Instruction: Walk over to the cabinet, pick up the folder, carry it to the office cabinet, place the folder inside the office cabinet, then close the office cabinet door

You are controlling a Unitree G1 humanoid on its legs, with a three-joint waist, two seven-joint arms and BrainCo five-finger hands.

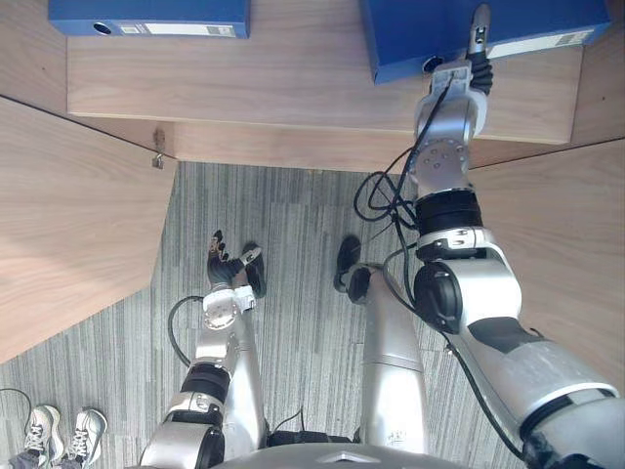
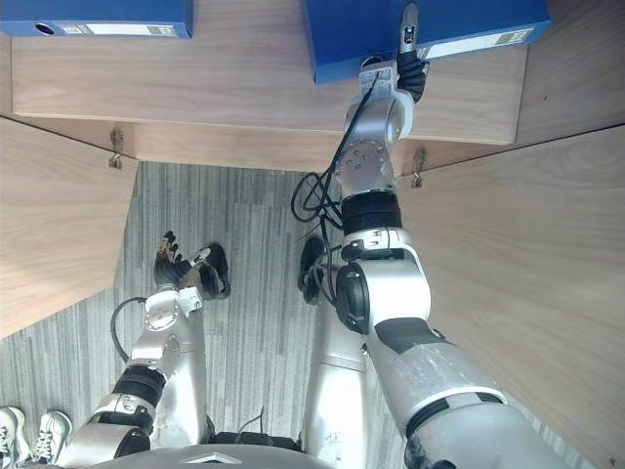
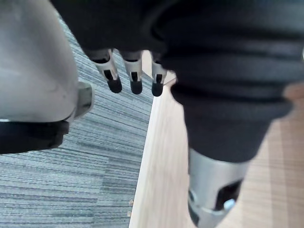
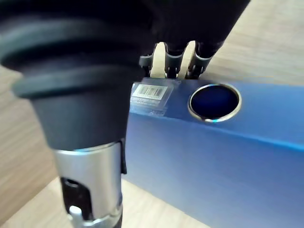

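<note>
- Standing at 7 o'clock on the carpet [image 1: 293, 225] are a person's shoes [image 1: 61, 430].
- A blue folder [image 1: 146, 15] lies at 11 o'clock on the wooden shelf [image 1: 293, 88].
- The left hand [image 1: 227, 266] hangs near the centre above the carpet, its fingers [image 3: 114, 78] loosely straight, holding nothing.
- A second folder [image 1: 410, 39] lies at 1 o'clock on the same shelf, well apart from the first.
- The right hand [image 1: 478, 49] rests on the second folder's spine end; whether it grips cannot be told.
</note>
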